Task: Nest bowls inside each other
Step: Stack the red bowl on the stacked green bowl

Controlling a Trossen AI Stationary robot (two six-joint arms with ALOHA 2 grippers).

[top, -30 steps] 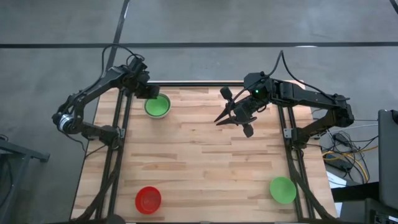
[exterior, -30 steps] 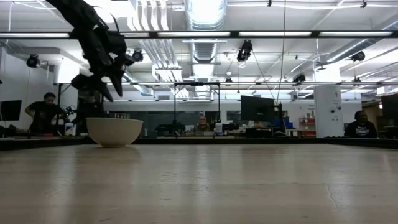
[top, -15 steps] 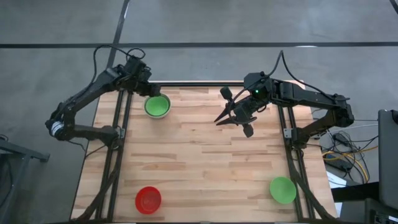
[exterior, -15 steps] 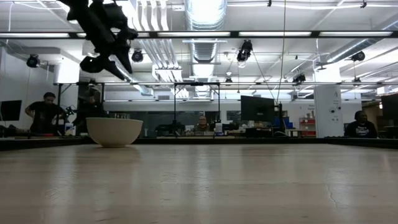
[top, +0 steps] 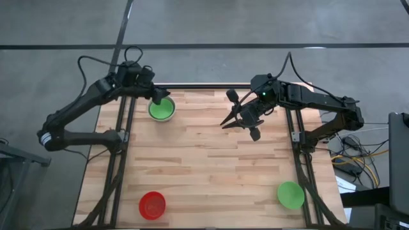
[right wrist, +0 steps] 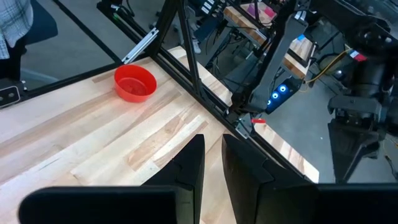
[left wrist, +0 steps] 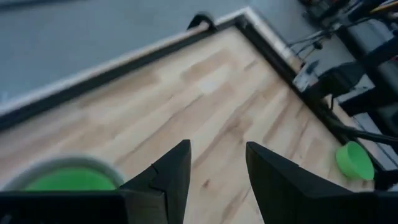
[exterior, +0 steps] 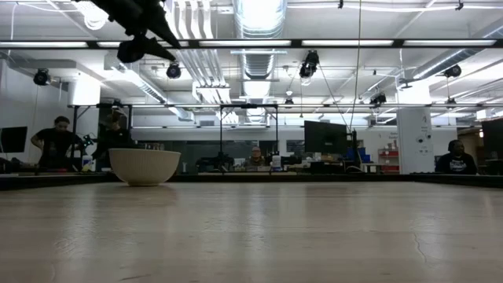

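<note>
Only three bowls are separately seen on the desk from above: a green bowl near the far left corner, whose whitish outer rim suggests it sits inside a pale bowl, though this cannot be made out for certain; a red bowl at the near left edge; and another green bowl at the near right edge, all well apart from one another. In the low view only one pale bowl is seen, and its inside is hidden by its own wall. In the left wrist view the nearest green bowl is blurred and cut off by the fingers, while the far green bowl is small at the desk's edge. The left tool is held above the far rim of the green bowl, its fingers spread and nothing between them. The right tool hangs over the far middle of the desk, its fingers drawn close with a narrow gap and nothing gripped. The red bowl is seen beyond them. People are seated at desks in the room behind
</note>
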